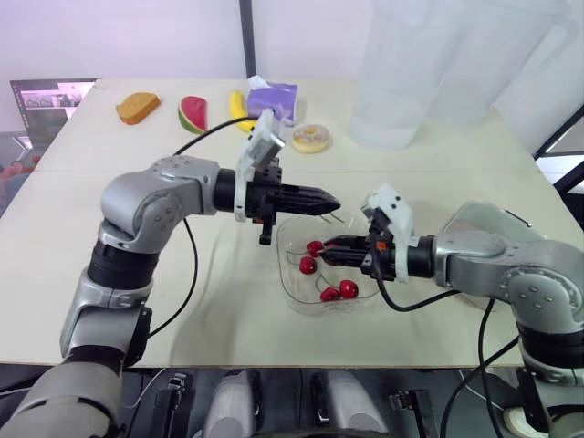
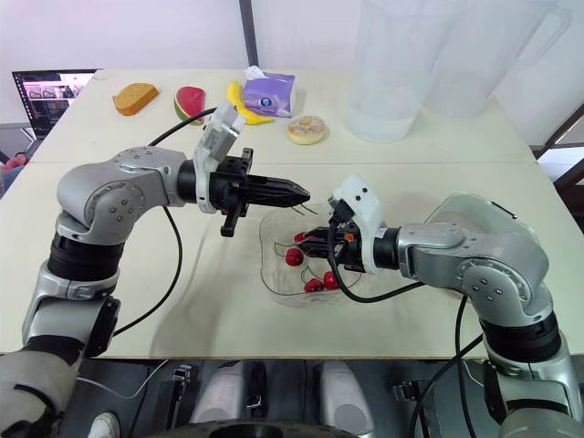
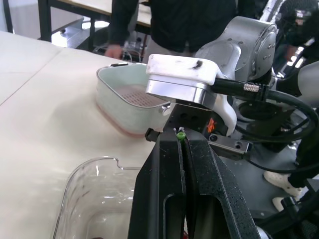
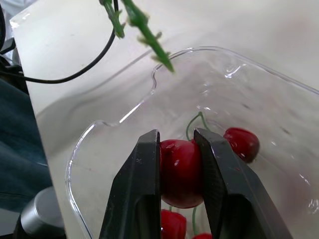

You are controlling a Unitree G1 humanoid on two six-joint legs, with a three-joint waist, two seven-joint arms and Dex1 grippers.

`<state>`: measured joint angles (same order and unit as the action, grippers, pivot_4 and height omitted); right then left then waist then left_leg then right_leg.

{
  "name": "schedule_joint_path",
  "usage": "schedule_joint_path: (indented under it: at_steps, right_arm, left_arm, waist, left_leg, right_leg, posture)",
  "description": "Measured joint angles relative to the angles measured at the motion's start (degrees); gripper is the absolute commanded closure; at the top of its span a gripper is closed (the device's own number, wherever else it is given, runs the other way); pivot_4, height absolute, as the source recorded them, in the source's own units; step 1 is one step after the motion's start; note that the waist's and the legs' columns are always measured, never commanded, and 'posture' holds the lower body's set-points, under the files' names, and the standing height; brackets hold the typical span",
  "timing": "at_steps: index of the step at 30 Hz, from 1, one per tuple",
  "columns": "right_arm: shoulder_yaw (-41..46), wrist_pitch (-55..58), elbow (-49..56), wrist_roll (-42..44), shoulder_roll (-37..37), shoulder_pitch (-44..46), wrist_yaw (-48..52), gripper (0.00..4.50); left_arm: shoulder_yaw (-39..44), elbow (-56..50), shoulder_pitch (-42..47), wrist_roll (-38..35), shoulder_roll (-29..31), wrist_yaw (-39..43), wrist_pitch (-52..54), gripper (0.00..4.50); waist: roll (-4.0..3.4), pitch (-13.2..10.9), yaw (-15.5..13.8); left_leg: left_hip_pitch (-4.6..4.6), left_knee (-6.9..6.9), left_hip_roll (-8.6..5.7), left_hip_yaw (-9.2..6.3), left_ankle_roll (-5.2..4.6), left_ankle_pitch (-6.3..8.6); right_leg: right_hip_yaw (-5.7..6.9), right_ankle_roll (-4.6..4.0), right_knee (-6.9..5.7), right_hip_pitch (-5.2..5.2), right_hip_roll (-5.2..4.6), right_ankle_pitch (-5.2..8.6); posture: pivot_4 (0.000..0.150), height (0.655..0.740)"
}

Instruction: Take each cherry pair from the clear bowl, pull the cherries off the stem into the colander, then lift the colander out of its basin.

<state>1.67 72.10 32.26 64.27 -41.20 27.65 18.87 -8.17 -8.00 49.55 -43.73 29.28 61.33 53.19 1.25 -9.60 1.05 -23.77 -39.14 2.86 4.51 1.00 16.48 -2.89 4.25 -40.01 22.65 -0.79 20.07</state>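
Tabletop [image 1: 109,265], left jaws pinch stem [image 4: 144,30], right cherry [image 4: 180,172]

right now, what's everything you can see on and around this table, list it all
clear bowl: 1, clear, between the grippers
cherries: about 4, red, in the bowl
stem: 1, green, at the left gripper's tip
colander: 1, pale, inside its basin, by the right arm
bread slice: 1, brown, far left
watermelon slice: 1, red-green, beside bread
banana: 1, yellow, beside tissue pack
tissue pack: 1, purple, far middle
doughnut: 1, pale yellow, near pack
clear jugs: 2, far right
laptop: 1, off table's left
person: 1, dark top, beyond table
left gripper: black, shut on stem
right gripper: black, shut on a cherry
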Motion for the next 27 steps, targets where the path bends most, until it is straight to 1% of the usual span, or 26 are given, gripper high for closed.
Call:
schedule_joint_path:
  at_steps: [3,7,10,13,16,18,21,23,24,26,27]
  right_arm:
    - [4.05,-0.06,0.14,3.04,-0.38,0.10,-0.18,3.91]
    - [12.47,-0.17,0.59,8.34,-5.40,-0.83,-0.21,3.91]
    - [21.29,-0.74,0.46,10.58,-10.79,-4.58,-0.66,3.91]
    - [29.78,-1.42,-1.65,6.46,-16.30,-11.74,-0.24,3.91]
    - [38.27,-2.30,-4.46,-0.52,-18.58,-21.48,1.11,3.91]
    - [41.69,-3.10,-5.38,-4.71,-18.98,-25.99,2.20,3.91]
    - [43.96,-4.95,-5.40,-10.56,-18.94,-33.00,3.68,3.91]
    - [43.98,-5.74,-4.03,-13.54,-17.30,-36.78,3.79,3.91]
    - [43.52,-5.80,-3.61,-14.22,-16.23,-37.39,3.67,3.91]
    - [42.21,-5.83,-3.30,-15.54,-15.15,-37.73,3.20,3.91]
    - [41.81,-5.86,-3.31,-16.09,-14.93,-37.73,2.95,3.42]
  left_arm:
    - [0.02,-0.06,-0.44,0.01,0.41,-0.05,0.00,4.50]
    - [0.61,-0.12,-1.89,0.01,1.80,-0.51,0.06,4.50]
    - [1.24,-1.00,-2.29,-0.08,2.31,-1.14,0.28,4.50]
    - [1.85,-2.29,-3.17,-0.62,2.55,-1.89,0.54,4.50]
    - [2.24,-3.41,-3.73,-0.79,2.50,-2.78,1.53,4.50]
    - [2.30,-3.63,-3.79,-0.90,2.47,-3.04,1.68,4.50]
    - [2.32,-4.50,-3.78,-1.68,2.17,-3.68,2.45,4.50]
    - [2.32,-4.58,-3.76,-1.96,1.94,-4.19,2.77,4.50]
    - [2.31,-4.58,-3.76,-1.97,1.85,-4.33,2.83,4.50]
    - [2.31,-4.58,-3.70,-2.01,1.54,-4.51,2.88,4.50]
    - [2.31,-4.58,-3.70,-2.01,1.52,-4.55,2.89,4.50]
  waist:
    - [0.00,0.00,-0.05]
    - [0.00,0.00,-0.26]
    - [0.00,0.00,-0.42]
    - [0.00,0.00,-0.36]
    - [-0.01,0.01,-0.38]
    - [-0.01,0.01,-0.31]
    - [-0.02,0.01,-0.10]
    - [-0.03,0.02,-0.02]
    - [-0.03,0.02,0.06]
    - [-0.03,0.02,0.06]
    - [-0.04,0.02,-0.01]
  left_leg:
    - [0.00,0.00,-0.01,0.00,0.00,0.00]
    - [-0.02,0.01,0.00,-0.01,-0.01,0.01]
    - [-0.08,0.00,-0.03,-0.02,-0.04,0.02]
    - [-0.06,-0.01,-0.03,-0.02,-0.05,0.03]
    - [-0.04,0.00,-0.03,-0.03,0.07,-0.04]
    - [0.01,0.00,0.00,-0.03,0.11,-0.06]
    - [0.21,0.05,0.00,-0.02,0.12,-0.07]
    - [0.29,0.10,0.01,-0.01,0.14,-0.08]
    - [0.29,0.10,0.00,0.00,0.42,-0.24]
    - [0.30,0.10,0.00,0.00,0.43,-0.24]
    - [0.30,0.10,0.00,0.00,0.43,-0.24]
  right_leg:
    - [0.00,0.00,0.00,-0.01,-0.01,0.00]
    - [0.02,0.00,0.02,-0.01,-0.02,0.00]
    - [0.04,0.00,0.06,-0.03,-0.06,0.00]
    - [0.05,0.01,0.13,-0.09,-0.06,0.00]
    - [0.04,0.01,0.12,-0.09,-0.01,0.00]
    - [0.03,0.01,0.11,-0.11,0.05,0.00]
    - [-0.01,0.02,0.10,-0.28,0.09,0.01]
    - [-0.04,0.02,0.10,-0.33,0.12,0.01]
    - [-0.06,0.02,0.09,-0.32,0.13,0.01]
    - [-0.06,0.02,0.09,-0.32,0.14,0.01]
    - [-0.06,0.02,0.09,-0.32,0.14,0.01]
  posture:
    - [0.150,0.7400]
    - [0.150,0.7400]
    - [0.150,0.7400]
    - [0.150,0.7400]
    - [0.150,0.7400]
    - [0.150,0.7400]
    - [0.150,0.7400]
    - [0.150,0.7400]
    - [0.150,0.7400]
    - [0.150,0.7400]
    - [0.150,0.7400]
